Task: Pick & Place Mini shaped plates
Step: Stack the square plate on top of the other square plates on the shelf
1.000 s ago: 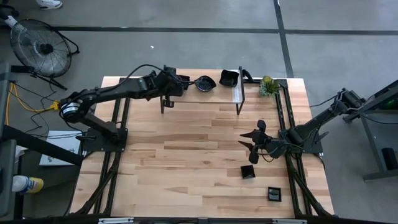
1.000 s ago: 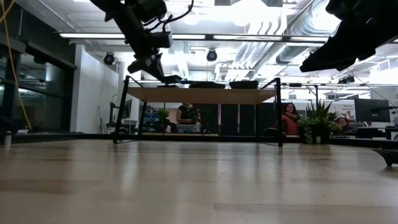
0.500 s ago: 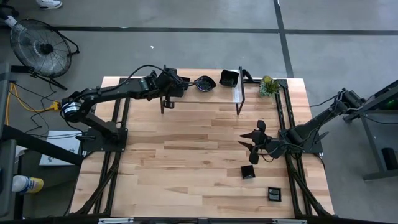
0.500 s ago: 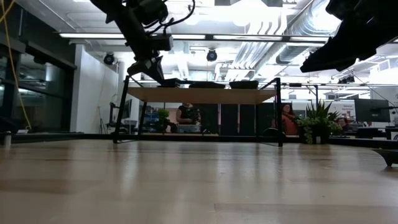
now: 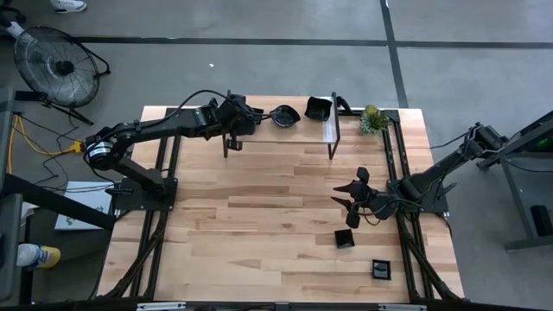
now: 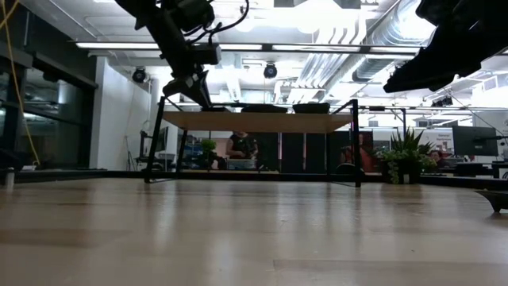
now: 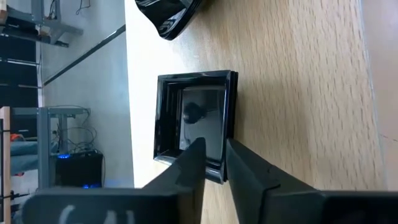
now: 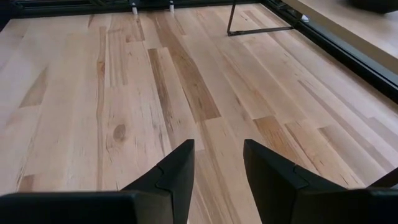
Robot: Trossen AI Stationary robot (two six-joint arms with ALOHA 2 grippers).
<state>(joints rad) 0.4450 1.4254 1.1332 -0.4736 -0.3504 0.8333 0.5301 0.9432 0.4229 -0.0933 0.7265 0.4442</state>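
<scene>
A square glossy black mini plate sits flat on the left end of a raised wooden shelf at the table's far side. My left gripper slants down over it. Its fingers are slightly apart, one over the plate's hollow and one at its side wall. Further along the shelf sit a wavy-edged plate and another black plate. My right gripper hovers open above bare table at the right, with nothing between its fingers. My left gripper's fingers stand on either side of the square plate's side wall, near one corner, slanting down from the table's left. Whether either finger touches the wall, I cannot tell. The plate lies flat on the shelf.
Two small square black plates lie on the table near the right arm. A small green plant stands at the far right corner. The shelf's thin black legs stand on the table. The middle and left of the tabletop are bare wood.
</scene>
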